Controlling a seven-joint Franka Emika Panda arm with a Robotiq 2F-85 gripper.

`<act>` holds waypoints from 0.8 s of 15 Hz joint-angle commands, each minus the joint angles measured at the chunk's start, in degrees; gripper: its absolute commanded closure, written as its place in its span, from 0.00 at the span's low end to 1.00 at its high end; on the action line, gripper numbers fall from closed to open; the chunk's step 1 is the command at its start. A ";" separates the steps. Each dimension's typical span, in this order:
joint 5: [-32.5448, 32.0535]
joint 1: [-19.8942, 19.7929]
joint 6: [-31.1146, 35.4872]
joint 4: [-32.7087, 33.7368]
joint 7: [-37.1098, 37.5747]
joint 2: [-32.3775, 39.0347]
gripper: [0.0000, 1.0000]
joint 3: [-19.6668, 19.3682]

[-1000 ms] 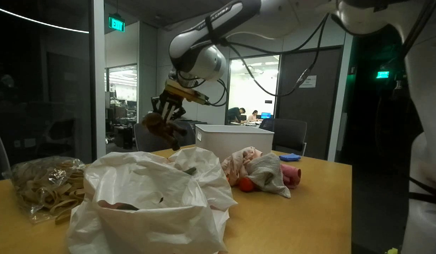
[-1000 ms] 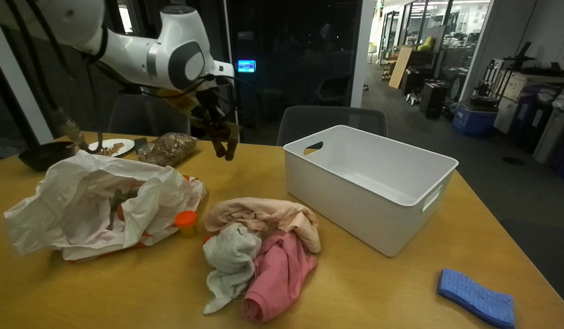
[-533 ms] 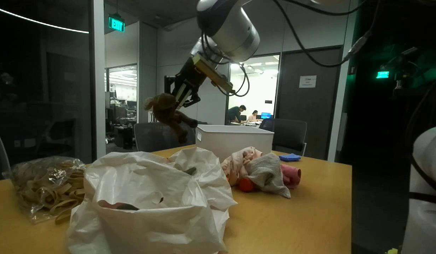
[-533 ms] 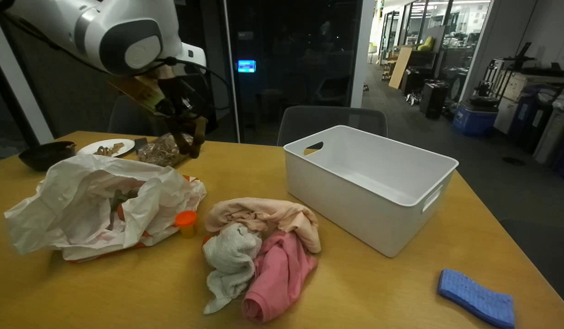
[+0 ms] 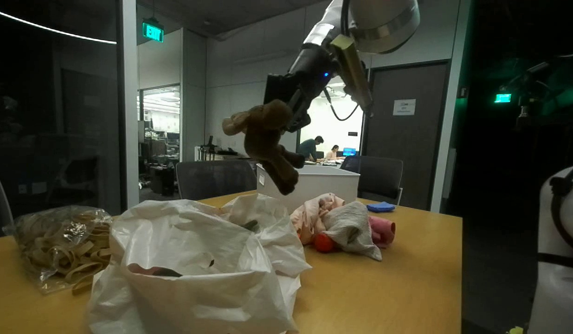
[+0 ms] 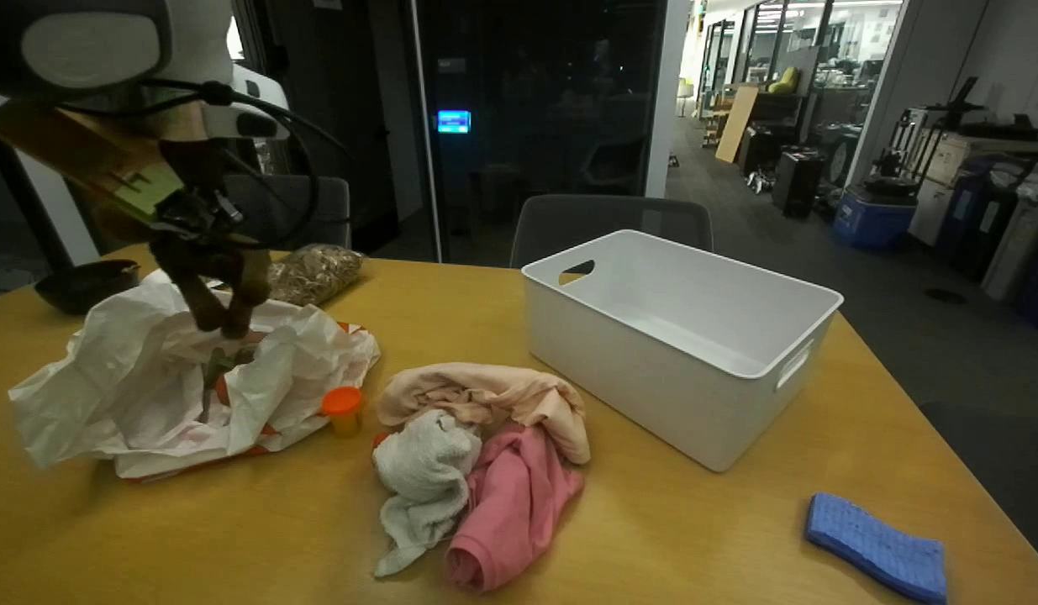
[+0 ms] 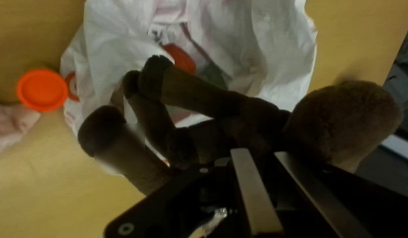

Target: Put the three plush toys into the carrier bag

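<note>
Taking the table in an exterior view as a dial with twelve at its far side, a blue pad lies nearest, at four; at six lies a pink cloth, with a grey towel touching it towards seven; a peach cloth curls along the far side of both, near the centre; at three a white bin stands upright; between eight and nine is an orange-lidded container at the edge of the carrier bag, though I cannot tell whether they touch; the bag slumps at nine, its mouth gaping; a green thing and an orange-red piece show inside, too little seen to name; seen in both exterior views, a brown plush toy hangs in the air, apart from the bag; the gripper holds it, pinched by the torso; in the wrist view its head points to three o'clock and some limbs reach across the bag; beyond, at ten, lies a clear bag of tan strips; a black bowl sits farther out, between nine and ten; past the table's edge, at one, stands a chair.
</note>
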 commanded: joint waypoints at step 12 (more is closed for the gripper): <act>0.57 5.36 -4.38 1.77 -14.89 13.32 0.91 2.82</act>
